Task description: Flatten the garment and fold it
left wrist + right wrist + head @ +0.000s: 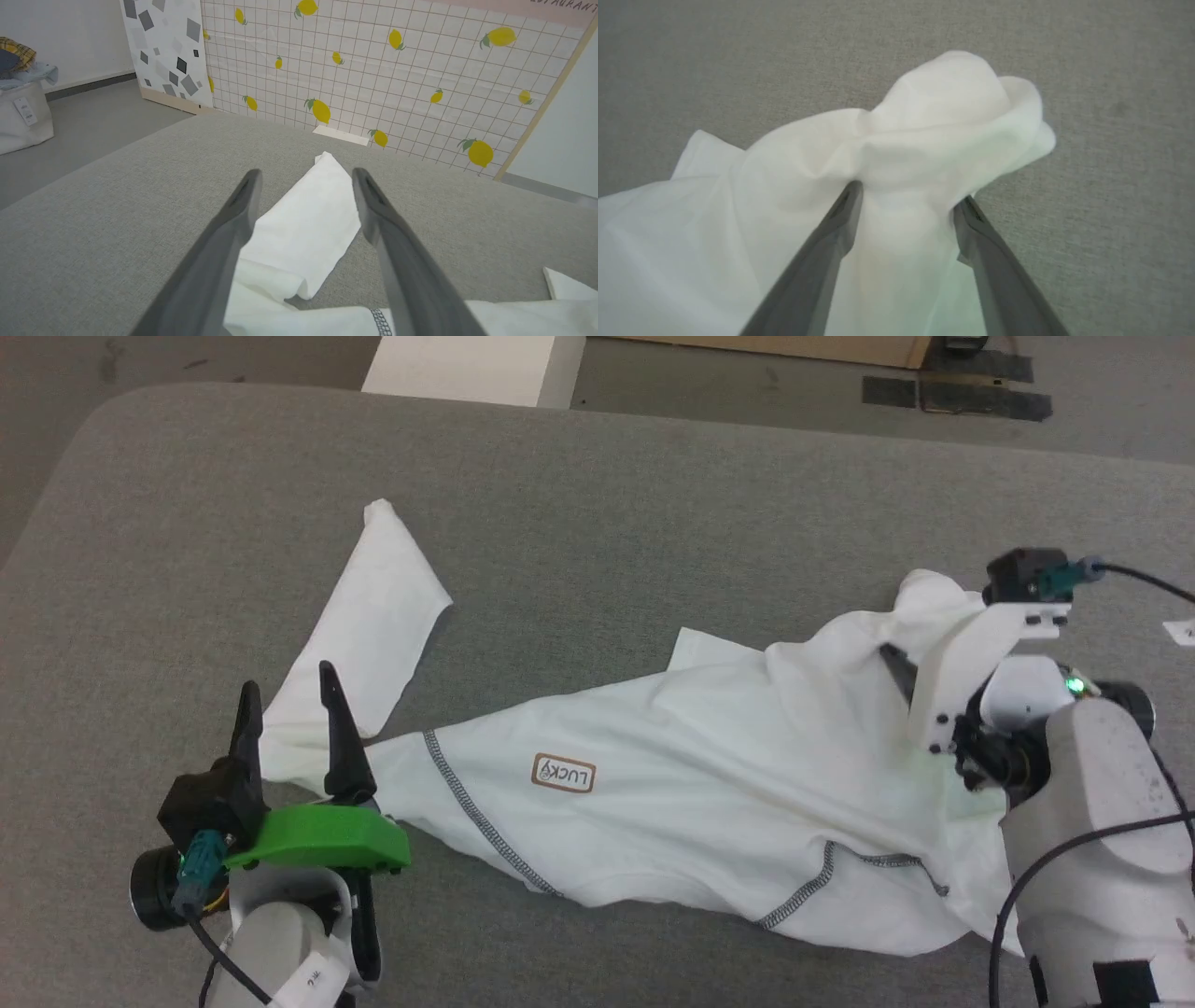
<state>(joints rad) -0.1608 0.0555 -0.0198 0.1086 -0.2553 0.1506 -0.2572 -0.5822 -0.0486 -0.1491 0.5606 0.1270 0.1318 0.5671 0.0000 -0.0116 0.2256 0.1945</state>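
The garment (709, 775), a white shirt with dark zigzag seams and a brown-bordered LUCKY patch (563, 773), lies crumpled across the grey table (653, 504). One sleeve (373, 607) stretches up and to the left. My left gripper (288, 681) stands open at the lower left, just above the base of that sleeve. In the left wrist view the sleeve (308, 224) lies between and beyond the spread fingers of the left gripper (303, 175). My right gripper (896, 670) points down into the bunched fabric at the right. Its fingers stand apart on either side of a raised fold (924, 130), the right gripper (909, 192) open.
A rigid white box (471, 369) stands on the floor beyond the table's far edge, with dark tape strips (971, 392) to its right. A lemon-patterned panel (397, 70) and a white bag of clothes (23, 112) stand past the table. A small label (1181, 632) lies at the right edge.
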